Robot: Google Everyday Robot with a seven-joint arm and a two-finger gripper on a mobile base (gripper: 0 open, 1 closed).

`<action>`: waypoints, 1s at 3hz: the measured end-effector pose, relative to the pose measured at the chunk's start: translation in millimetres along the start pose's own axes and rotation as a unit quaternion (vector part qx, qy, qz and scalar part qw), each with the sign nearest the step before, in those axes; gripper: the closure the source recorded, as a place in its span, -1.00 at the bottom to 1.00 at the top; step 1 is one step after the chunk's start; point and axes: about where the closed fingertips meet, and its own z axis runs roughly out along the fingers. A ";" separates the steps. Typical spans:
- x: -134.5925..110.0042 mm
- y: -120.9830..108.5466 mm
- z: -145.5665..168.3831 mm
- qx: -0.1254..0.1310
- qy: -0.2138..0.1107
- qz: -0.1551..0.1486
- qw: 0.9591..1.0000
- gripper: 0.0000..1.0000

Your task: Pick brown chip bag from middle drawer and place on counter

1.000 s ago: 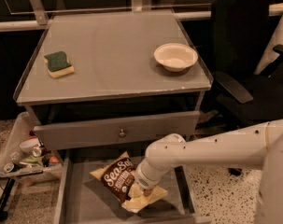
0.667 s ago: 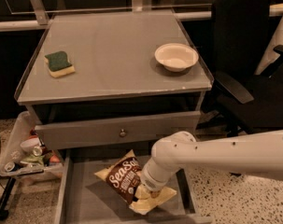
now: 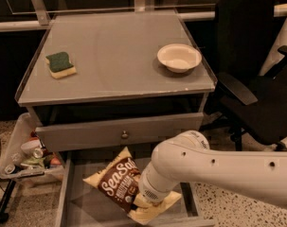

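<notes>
The brown chip bag [image 3: 115, 182], dark brown with pale yellow ends and white "Sea Salt" script, is tilted over the open middle drawer [image 3: 81, 213], a shallow grey box at the bottom. My gripper [image 3: 136, 203] reaches down from the white arm at the right and is shut on the bag's lower right part. The wrist hides most of the gripper. The counter [image 3: 114, 70] is the flat grey cabinet top above.
A green-and-yellow sponge [image 3: 60, 64] lies at the counter's left and a white bowl [image 3: 179, 57] at its right. A shut drawer front with a round knob [image 3: 125, 135] sits above the open drawer. A black office chair [image 3: 256, 79] stands to the right. A clutter bin [image 3: 24, 157] is at the left.
The arm has shifted a little, and the bag has come up and slightly left with it, its top corner now nearer the knobbed drawer front.
</notes>
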 end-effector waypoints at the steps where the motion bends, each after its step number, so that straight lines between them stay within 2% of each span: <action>1: -5.7 2.9 -5.5 0.005 -0.003 -0.007 1.000 1.00; 2: -5.5 3.0 -5.4 0.005 -0.003 -0.007 1.000 1.00; 3: -8.5 27.6 -37.0 0.009 0.010 -0.016 1.000 1.00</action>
